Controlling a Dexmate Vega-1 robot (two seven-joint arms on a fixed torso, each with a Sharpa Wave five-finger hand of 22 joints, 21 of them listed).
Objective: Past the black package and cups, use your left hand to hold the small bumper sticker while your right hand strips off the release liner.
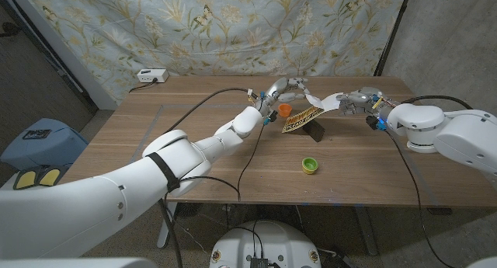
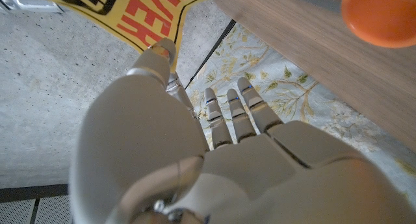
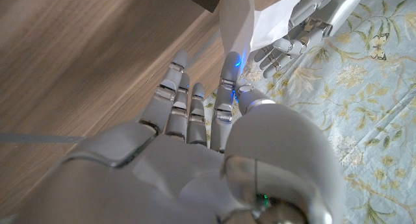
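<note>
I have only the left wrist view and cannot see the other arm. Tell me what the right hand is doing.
Observer: The right hand pinches a white liner strip, raised above the table.
Operator: Give me the peel state.
Observer: The strip arcs back to the bumper sticker and meets it close to the left hand, so it is not fully off.
Operator: Name what lies below the sticker.
Observer: A black package lies on the table just under the sticker's middle.
</note>
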